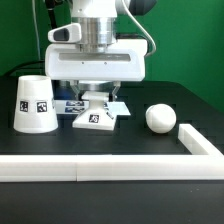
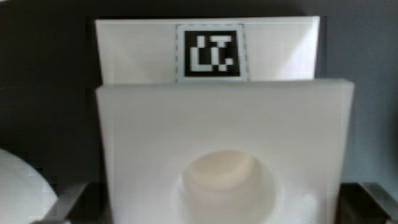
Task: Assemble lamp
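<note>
- The gripper (image 1: 95, 96) is hanging straight down over the lamp base (image 1: 95, 117), with its fingers reaching to the base's upper step.
- In the wrist view a dark, blurred fingertip (image 2: 66, 204) is showing just beside the edge of the lamp base (image 2: 222, 120). The jaws are clamping the base.
- The lamp base is sitting upright on the black table (image 1: 130, 140), near the middle of the scene. One tag (image 1: 94, 121) is facing the exterior camera.
- The wrist view is showing a second tag (image 2: 210, 52) on the base and a rounded socket hole (image 2: 228, 185) in its nearer face.
- The marker board (image 1: 116, 105) is lying flat on the table directly behind the base.
- The lamp shade (image 1: 32, 103) is standing wide end down on the exterior view's left, apart from the base, with its tag turned toward the camera.
- The bulb (image 1: 158, 118) is resting on the table on the exterior view's right, apart from the base.
- A white rail (image 1: 100, 168) is running along the front of the table and turning back at the exterior view's right, near the bulb.
</note>
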